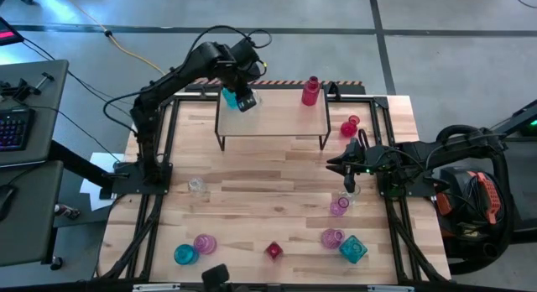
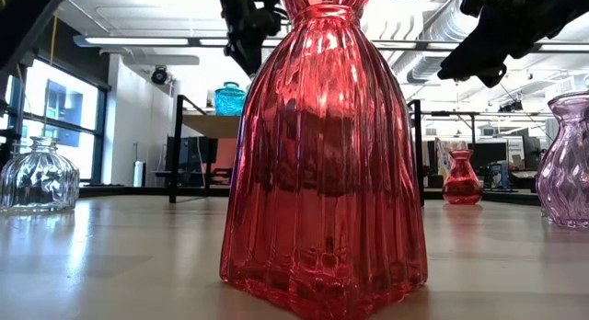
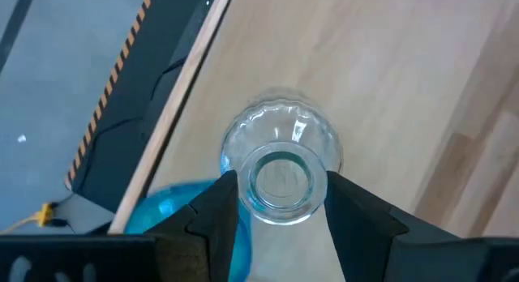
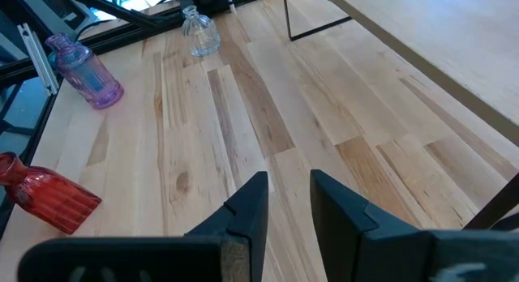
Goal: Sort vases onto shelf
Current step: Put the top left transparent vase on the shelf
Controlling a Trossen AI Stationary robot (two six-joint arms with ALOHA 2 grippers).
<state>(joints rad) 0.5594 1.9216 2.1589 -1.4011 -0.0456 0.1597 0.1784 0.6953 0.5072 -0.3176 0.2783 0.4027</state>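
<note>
My left gripper (image 3: 280,202) straddled the clear vase (image 3: 282,168) on the shelf (image 3: 381,79), jaws closed on its neck. Glass looked slick and brittle; I'd keep gripping its neck gently.

The left gripper (image 1: 244,100) is over the shelf (image 1: 277,120), right by a blue vase (image 1: 229,96). A red vase (image 1: 311,91) stands on the shelf too. The right gripper (image 1: 347,188) hangs over the desk (image 1: 252,208), near a pink vase (image 1: 339,206).
</note>
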